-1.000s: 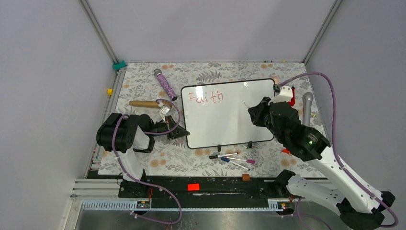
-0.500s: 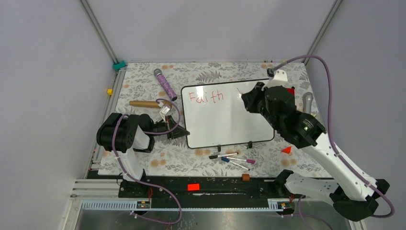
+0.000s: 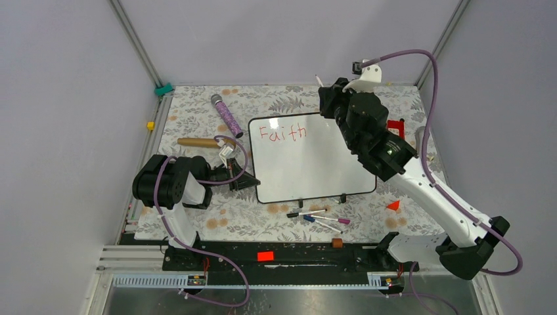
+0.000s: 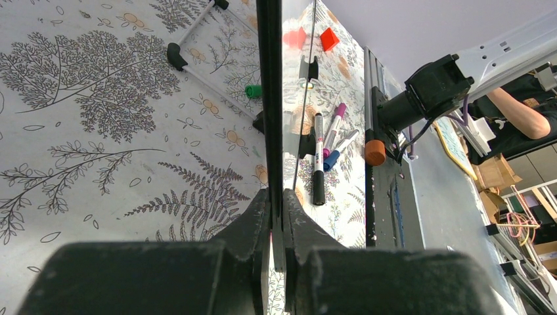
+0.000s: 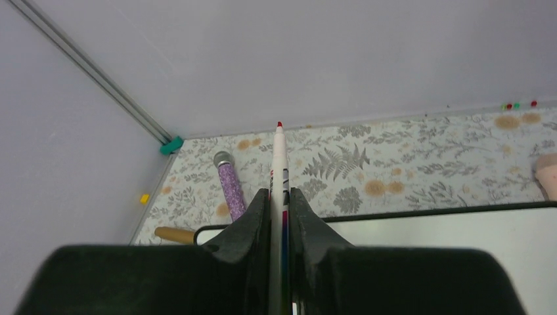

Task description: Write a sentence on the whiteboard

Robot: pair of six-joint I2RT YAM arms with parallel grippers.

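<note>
1. Whiteboard (image 3: 315,164) lies on the fern-patterned mat (image 3: 190,111) in the middle of the table, with its two small black feet along its near edge
2. Sentence (image 3: 282,132) reads only "Faith", written in red in the board's far-left corner
3. Left gripper (image 4: 276,200) is clenched on the board's thin black frame at the left side, close to the near-left corner; the left wrist view shows the frame pinched between the two fingers
4. Right gripper (image 5: 279,193) grasps a marker (image 5: 278,154) tightly between its fingers, the red tip sticking out past them
5. Right arm holds that marker in the air over the board's far edge, its tip off the surface and pointing towards the back wall
6. Purple glitter cylinder (image 3: 226,115) and a wooden stick (image 3: 197,142) lie on the mat left of the board, apart from it
7. Loose markers (image 3: 320,218) lie just in front of the near edge, and a small red triangle (image 3: 393,205) sits to their right
</note>
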